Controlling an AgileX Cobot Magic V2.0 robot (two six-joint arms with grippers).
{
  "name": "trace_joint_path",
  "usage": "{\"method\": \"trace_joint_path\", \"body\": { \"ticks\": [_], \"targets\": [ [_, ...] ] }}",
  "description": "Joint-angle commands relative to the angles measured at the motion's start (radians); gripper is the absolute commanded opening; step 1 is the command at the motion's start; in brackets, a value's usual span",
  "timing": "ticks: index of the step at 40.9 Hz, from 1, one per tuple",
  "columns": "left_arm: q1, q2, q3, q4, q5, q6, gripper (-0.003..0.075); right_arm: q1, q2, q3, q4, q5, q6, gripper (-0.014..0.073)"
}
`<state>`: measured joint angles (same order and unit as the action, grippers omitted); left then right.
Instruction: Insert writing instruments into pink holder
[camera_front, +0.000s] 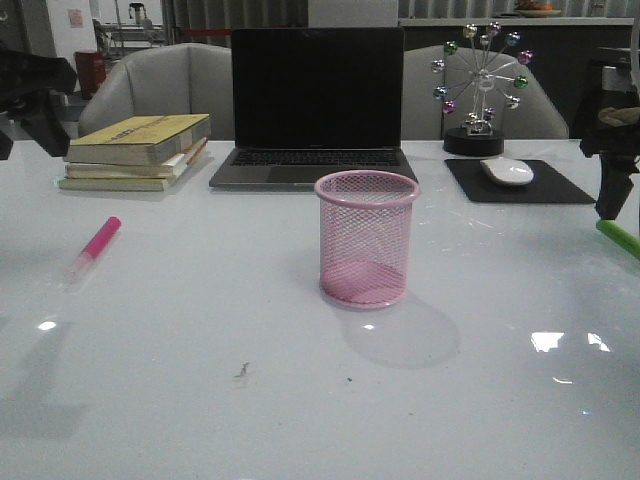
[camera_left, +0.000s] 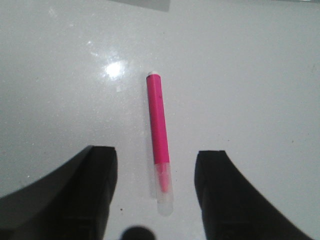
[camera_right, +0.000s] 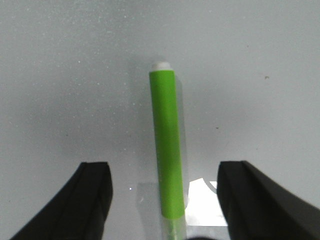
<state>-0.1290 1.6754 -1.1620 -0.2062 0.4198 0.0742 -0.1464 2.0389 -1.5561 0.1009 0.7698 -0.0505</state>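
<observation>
Neither marker has been placed yet: the pink holder (camera_front: 366, 238) is seen standing empty at the middle of the counter (camera_front: 200, 380), so both insertions are judged to remain. The pink marker (camera_left: 159, 139) is seen lying flat on the counter to the left, framed between the spread jaws of the left gripper (camera_left: 156, 185), which grips nothing. The green marker (camera_right: 167, 150) lies at the far right edge, likewise straddled by the wide-open, empty right gripper (camera_right: 165, 200).
</observation>
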Motion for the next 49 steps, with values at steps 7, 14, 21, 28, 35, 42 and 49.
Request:
{"method": "trace_joint_path", "body": {
  "ticks": [7,14,21,28,35,42,49],
  "targets": [
    [-0.022,0.045,-0.152,-0.019,0.046,-0.001,0.0423,-0.002,-0.060,-0.033,-0.003,-0.031,-0.011,0.0551],
    [-0.022,0.073,-0.195,-0.019,0.099,-0.001,0.0423,-0.002,-0.060,-0.033,0.004,-0.032,-0.011,0.0551],
    [-0.022,0.119,-0.237,-0.019,0.159,-0.001,0.0423,-0.002,-0.060,-0.033,0.015,-0.031,-0.011,0.0551],
    [-0.022,0.174,-0.309,-0.004,0.241,-0.001,0.0423,-0.002,-0.060,-0.033,0.019,-0.023,-0.011,0.0551],
    [-0.022,0.207,-0.346,0.012,0.249,-0.001,0.0423,-0.002,-0.060,-0.033,0.022,-0.022,-0.011,0.0551],
    [-0.022,0.216,-0.349,0.017,0.251,-0.001,0.0423,0.000,-0.057,-0.033,0.022,-0.028,-0.011,0.0551],
    [-0.022,0.216,-0.349,0.045,0.249,-0.003,0.0423,0.000,-0.045,-0.033,0.022,-0.028,-0.011,0.0551]
  ]
}}
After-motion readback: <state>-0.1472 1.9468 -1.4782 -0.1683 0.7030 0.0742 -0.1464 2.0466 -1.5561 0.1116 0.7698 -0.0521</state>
